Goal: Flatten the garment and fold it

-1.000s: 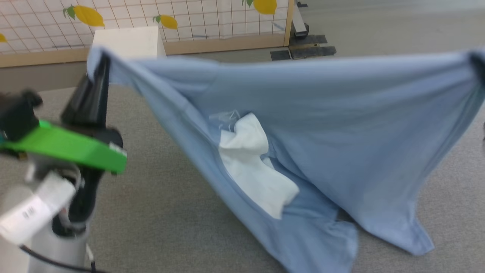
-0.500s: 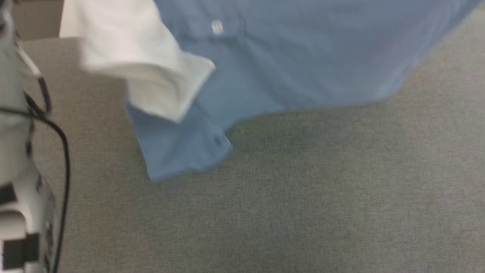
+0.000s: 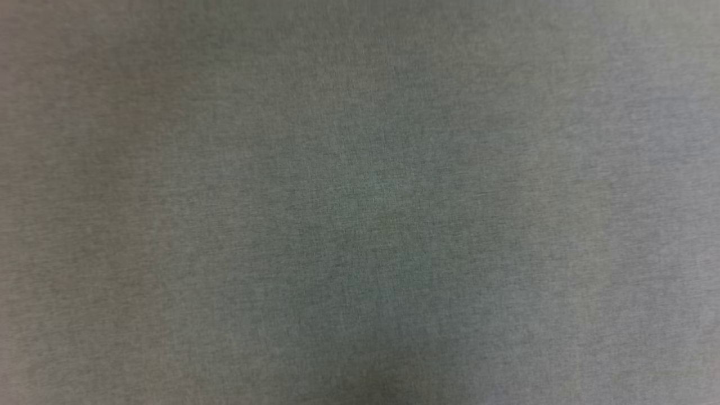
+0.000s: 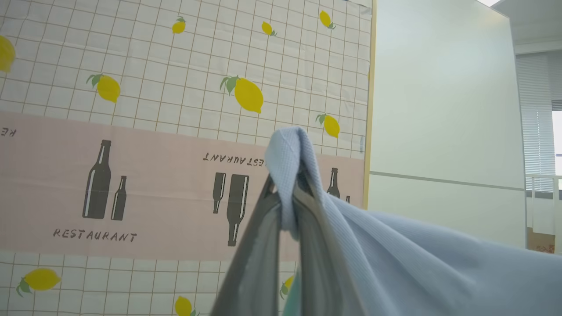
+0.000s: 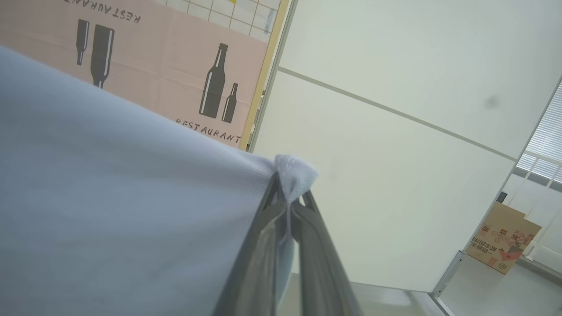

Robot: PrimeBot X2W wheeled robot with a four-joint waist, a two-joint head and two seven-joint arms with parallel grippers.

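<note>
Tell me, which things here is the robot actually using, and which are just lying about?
In use:
garment
left gripper, pinching one corner of it
right gripper, pinching another corner

Just about:
lemon-print screen
cardboard box
white wall
grey surface

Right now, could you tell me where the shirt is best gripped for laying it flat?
By two corners, from the outer sides: the left gripper and right gripper each pinch a bunched corner, and the shirt runs taut between them.
</note>
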